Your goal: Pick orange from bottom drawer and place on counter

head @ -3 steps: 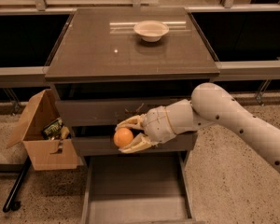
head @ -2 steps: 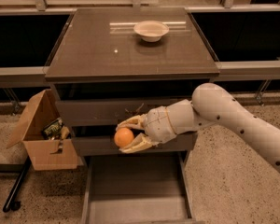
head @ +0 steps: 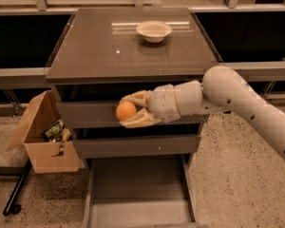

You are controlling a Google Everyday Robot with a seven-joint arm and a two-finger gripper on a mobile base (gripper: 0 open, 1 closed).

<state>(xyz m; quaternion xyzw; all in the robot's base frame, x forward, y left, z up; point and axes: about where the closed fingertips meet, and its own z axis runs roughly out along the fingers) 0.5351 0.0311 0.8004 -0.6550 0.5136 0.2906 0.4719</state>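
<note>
The orange is held between the cream fingers of my gripper, in front of the upper drawer fronts and just below the counter's front edge. My white arm reaches in from the right. The gripper is shut on the orange. The bottom drawer is pulled open below, its flat grey floor bare. The counter is the glossy grey-brown cabinet top above and behind the gripper.
A cream bowl stands at the counter's back right. An open cardboard box with packets sits on the floor at the cabinet's left. A black wheeled stand leg rests on the floor beside it. Grey ledges run along both sides.
The gripper has risen with the orange, from the middle drawer's height to just under the counter's edge.
</note>
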